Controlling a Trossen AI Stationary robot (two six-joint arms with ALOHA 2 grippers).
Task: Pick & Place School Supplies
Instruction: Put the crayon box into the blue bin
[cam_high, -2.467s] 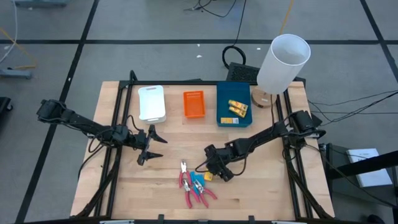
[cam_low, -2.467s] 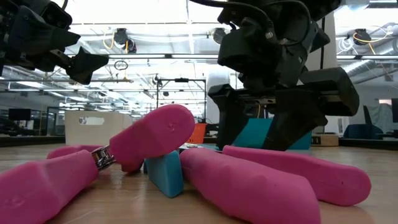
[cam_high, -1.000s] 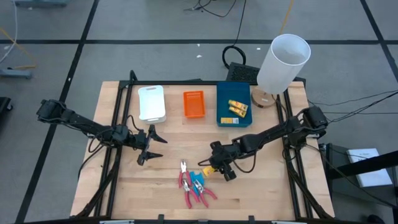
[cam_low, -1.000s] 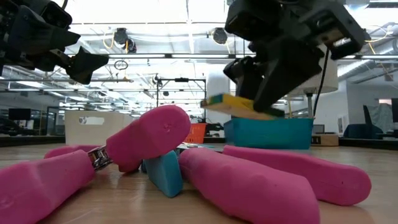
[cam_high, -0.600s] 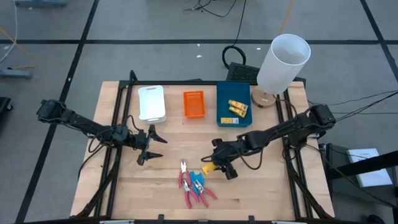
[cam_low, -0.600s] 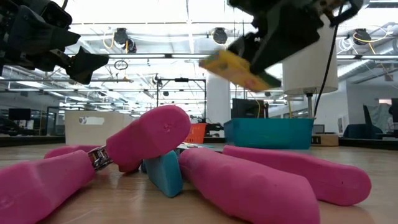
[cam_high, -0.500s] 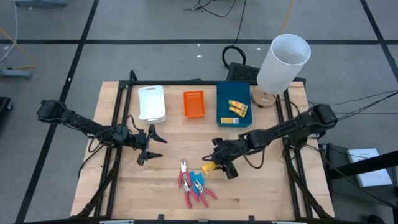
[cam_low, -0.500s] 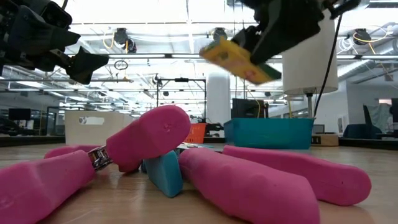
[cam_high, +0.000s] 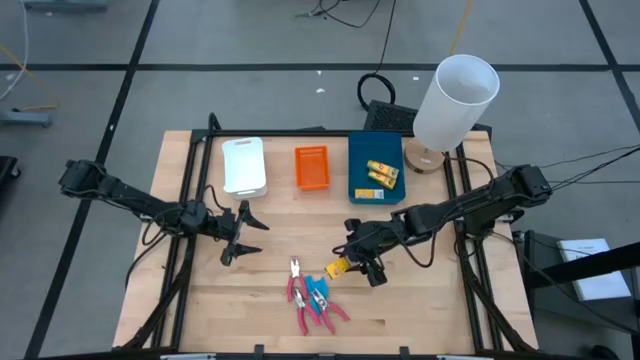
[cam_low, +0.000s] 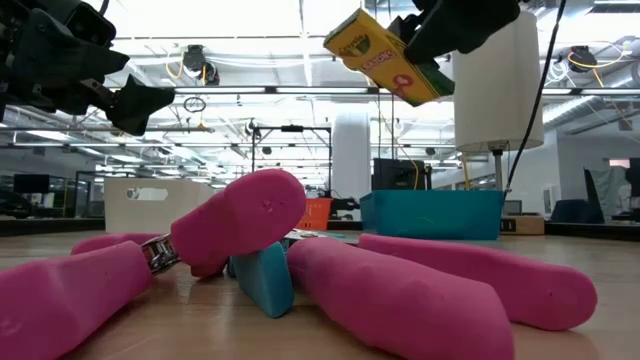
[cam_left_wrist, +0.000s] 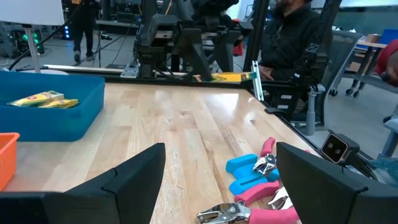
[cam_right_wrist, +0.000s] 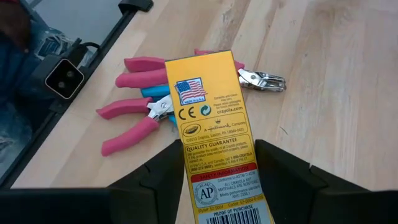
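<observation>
1. The left gripper (cam_high: 243, 232) hovers over the left part of the wooden table (cam_high: 420, 300), its fingers spread wide apart and holding nothing. Bare wood lies on all sides of it.
2. Behind it, near the far edge, three trays stand in a row: a white tray (cam_high: 244, 165), an orange tray (cam_high: 311, 167) and a blue tray (cam_high: 376, 169). Narrow strips of wood separate them.
3. Three yellow packets (cam_high: 379, 173) lie inside the blue tray.
4. Near the front edge, in the middle, the pink-handled tools (cam_high: 305, 292) lie in a small heap together with light-blue pieces (cam_high: 318, 291) – they touch each other.
5. Just to the right of this heap, the right gripper (cam_high: 358, 263) is clamped on a yellow crayon box (cam_high: 339, 267). In the low view the box (cam_low: 385, 58) is tilted and well above the table, clear of the tools.
6. Between the right gripper and the blue tray the wood is open.
7. At the far right corner a white cylinder (cam_high: 455, 100) stands, close to the blue tray's right edge.
</observation>
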